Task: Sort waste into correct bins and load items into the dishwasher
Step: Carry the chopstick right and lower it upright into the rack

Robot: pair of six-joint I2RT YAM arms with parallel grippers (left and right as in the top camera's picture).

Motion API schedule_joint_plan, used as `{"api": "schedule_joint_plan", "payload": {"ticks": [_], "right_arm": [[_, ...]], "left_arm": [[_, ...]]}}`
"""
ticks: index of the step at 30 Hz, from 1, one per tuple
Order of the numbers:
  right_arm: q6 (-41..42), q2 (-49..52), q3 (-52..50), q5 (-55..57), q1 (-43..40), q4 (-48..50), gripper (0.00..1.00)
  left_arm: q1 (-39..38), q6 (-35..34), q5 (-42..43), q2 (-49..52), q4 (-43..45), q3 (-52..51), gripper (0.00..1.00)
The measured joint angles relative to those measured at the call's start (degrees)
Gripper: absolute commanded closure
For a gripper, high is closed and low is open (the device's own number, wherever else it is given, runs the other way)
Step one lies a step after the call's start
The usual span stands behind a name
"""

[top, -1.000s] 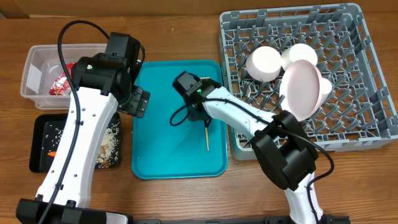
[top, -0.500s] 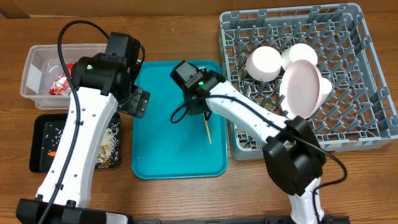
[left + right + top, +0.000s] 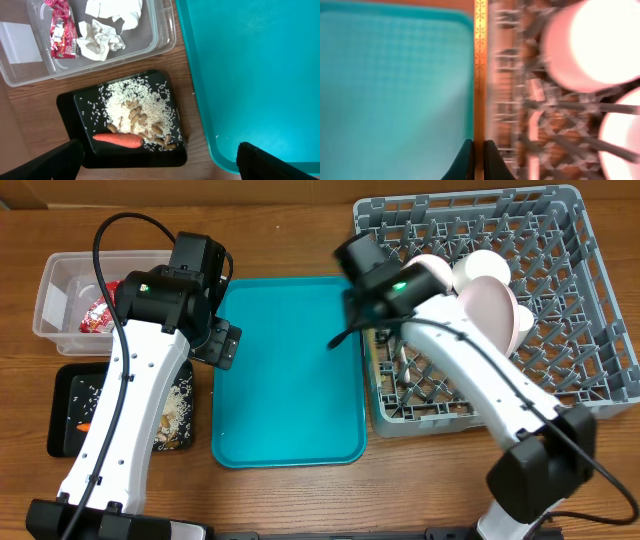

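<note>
Stick is thin, light wood. It is stiff along its length but would snap or swivel easily, and it looks smooth enough to slide. I judge that a firm pinch near one end, square across it, suits it best for threading into a slot.

The right pincer is closed on it near its middle. Its fingertips press either side and the stick runs straight out ahead of them. The stick hangs over the seam where the teal tray rim meets the rack wall. The teal tray lies to one side of the pincer, the rack and a white bowl to the other.

The left pincer is spread wide and holds nothing. It hovers with the black tray of rice and carrot just beneath it.
</note>
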Motion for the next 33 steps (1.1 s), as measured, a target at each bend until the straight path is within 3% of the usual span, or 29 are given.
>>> {"api": "schedule_joint_plan", "payload": {"ticks": [13,22,33], "right_arm": [[-2.62,-0.17,-0.94,-0.09,-13.49,-2.25,0.96],[-5.79,-0.17,-7.69,-2.97,-14.08,-0.24,0.96],[-10.93,-0.17,-8.57,-8.02,-14.1,0.04,0.96]], "left_arm": [[0.0,0.0,0.0,0.0,0.0,0.0,0.0],[0.0,0.0,0.0,0.0,0.0,0.0,0.0],[0.0,0.0,0.02,0.0,0.0,0.0,0.0]]}}
